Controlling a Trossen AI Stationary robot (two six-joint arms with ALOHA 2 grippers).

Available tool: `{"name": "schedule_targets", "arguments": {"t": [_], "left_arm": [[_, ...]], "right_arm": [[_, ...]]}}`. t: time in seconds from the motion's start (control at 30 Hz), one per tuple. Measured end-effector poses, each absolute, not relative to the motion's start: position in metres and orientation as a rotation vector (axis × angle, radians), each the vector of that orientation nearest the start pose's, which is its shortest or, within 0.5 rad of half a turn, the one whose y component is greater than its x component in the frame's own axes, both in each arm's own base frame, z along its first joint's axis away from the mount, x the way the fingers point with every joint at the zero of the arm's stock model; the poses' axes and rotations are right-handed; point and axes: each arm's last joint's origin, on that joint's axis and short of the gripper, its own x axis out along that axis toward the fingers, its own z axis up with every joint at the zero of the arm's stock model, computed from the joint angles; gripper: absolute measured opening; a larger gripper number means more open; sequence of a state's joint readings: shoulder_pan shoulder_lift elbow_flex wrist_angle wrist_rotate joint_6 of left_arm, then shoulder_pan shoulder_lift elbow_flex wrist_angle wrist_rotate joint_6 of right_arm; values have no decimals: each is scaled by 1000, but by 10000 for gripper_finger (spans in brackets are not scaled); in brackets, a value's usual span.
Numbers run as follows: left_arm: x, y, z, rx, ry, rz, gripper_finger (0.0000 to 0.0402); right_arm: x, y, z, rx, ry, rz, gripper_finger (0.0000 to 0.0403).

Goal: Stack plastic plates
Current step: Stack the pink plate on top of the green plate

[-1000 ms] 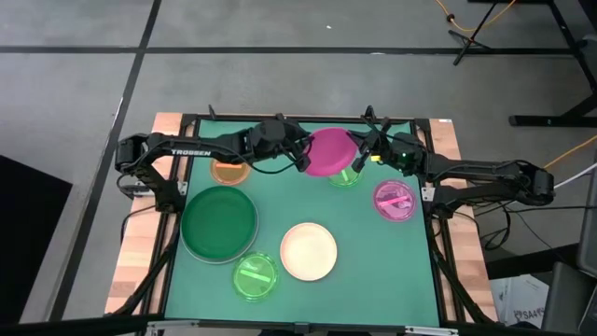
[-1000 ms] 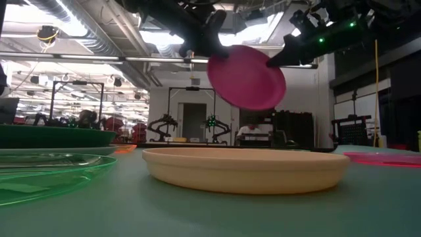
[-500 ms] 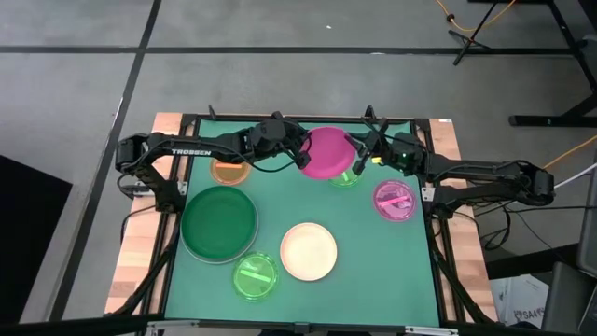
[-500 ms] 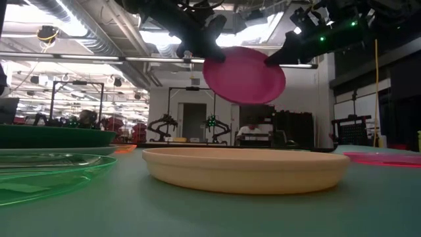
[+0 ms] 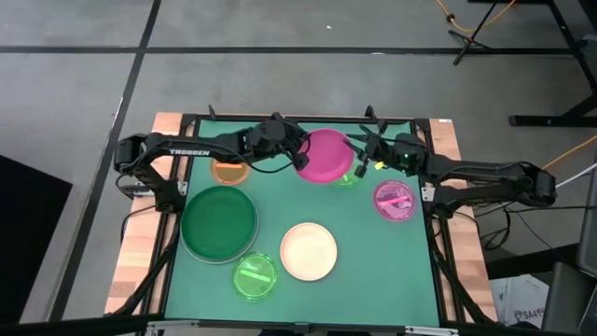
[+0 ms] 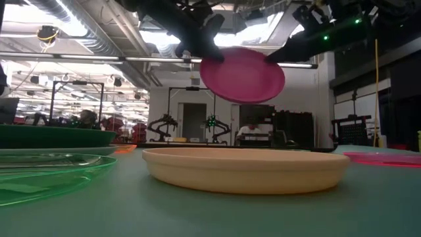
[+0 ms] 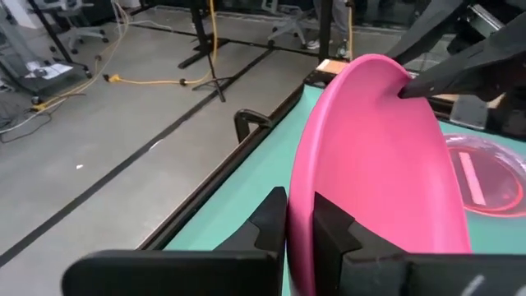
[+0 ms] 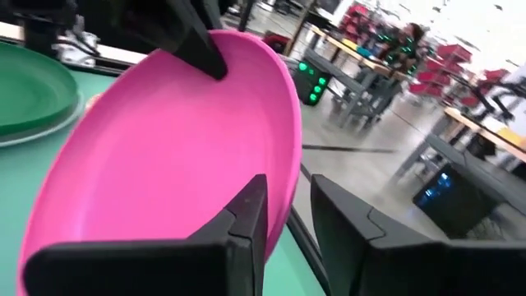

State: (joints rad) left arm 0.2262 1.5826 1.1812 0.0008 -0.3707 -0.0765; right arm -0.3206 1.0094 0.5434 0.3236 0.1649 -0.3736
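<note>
Two grippers meet at the magenta plate [image 5: 326, 155], which hangs in the air above the far middle of the bench [image 5: 364, 233]. The left gripper [image 7: 300, 224] is closed on one edge of its rim. The right gripper [image 8: 289, 215] has its fingers on both sides of the opposite edge, with a small gap, so it seems to be just letting go or just taking hold. Compared with a second ago, the plate has moved a little toward the left arm and lies flatter. I judge this as a handover in progress; the dark green plate [image 5: 218, 222] looks a likely base.
</note>
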Motion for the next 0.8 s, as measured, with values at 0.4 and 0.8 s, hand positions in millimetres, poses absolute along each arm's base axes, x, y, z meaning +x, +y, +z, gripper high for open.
{"name": "schedule_targets", "arguments": {"t": [0.4,0.8], "left_arm": [[305,85,311,-79,550,489,22],[245,69,319,-262,849,222,22]], "right_arm": [[194,-68,269,-358,188,-408,84],[193,-68,268,-356,206,-403,83]]}}
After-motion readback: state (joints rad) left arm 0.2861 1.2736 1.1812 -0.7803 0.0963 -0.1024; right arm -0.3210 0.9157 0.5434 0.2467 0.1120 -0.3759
